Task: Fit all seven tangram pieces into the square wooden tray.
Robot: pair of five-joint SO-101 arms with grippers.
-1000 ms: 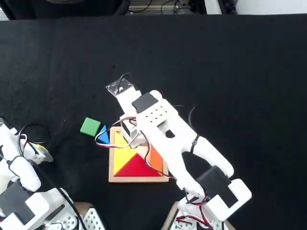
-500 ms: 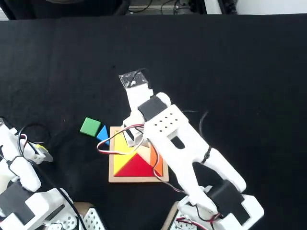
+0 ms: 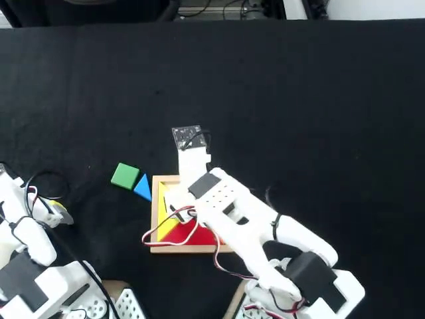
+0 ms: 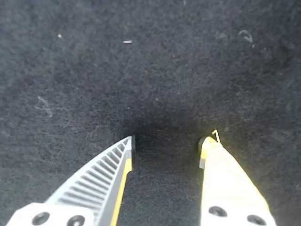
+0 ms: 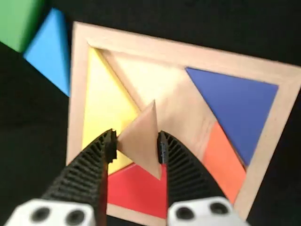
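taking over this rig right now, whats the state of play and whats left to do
Left gripper: open, empty, over bare black cloth.
Right gripper: shut on the plain wooden triangle, above the bare middle of the tray.
Done: yellow triangle, red triangle, dark blue triangle and orange piece lie in the tray.
Left: seat the plain wooden triangle, then bring in the green square and light blue triangle, both on the cloth just outside the tray corner nearest the yellow triangle.
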